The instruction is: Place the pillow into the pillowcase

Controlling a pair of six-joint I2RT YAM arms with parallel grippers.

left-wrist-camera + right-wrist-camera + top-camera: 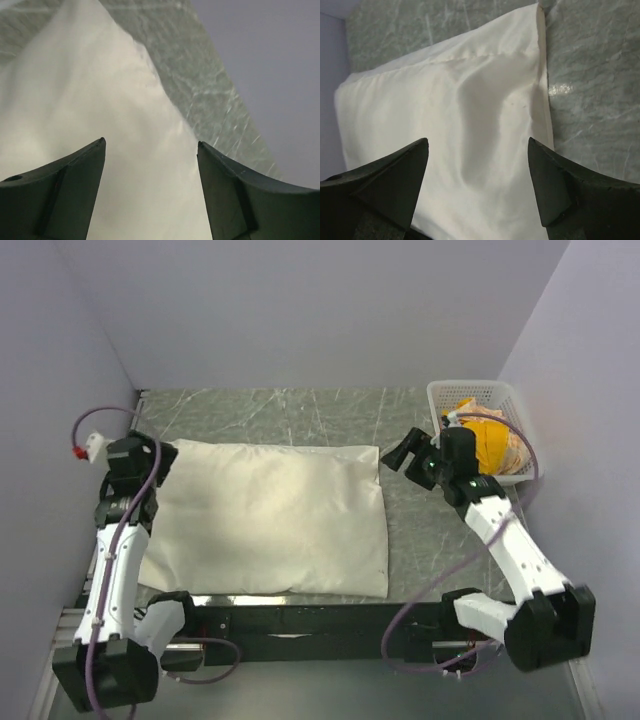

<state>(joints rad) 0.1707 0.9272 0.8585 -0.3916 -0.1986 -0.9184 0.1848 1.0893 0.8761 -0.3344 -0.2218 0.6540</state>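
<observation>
The cream pillowcase (270, 515) lies flat and full across the middle of the table, its stitched hem (485, 52) showing in the right wrist view. No pillow is visible apart from it; the pillow is hidden. My left gripper (158, 462) hovers over the cloth's far left corner, open, with only fabric (100, 100) beneath the gap (150, 142). My right gripper (397, 454) stands open just off the far right corner, and nothing is between its fingers (477, 141).
A white basket (440, 395) holding an orange-yellow cloth (495, 445) stands at the far right, close behind the right arm. Grey marbled table (300, 410) shows beyond the pillowcase. Walls close in on both sides.
</observation>
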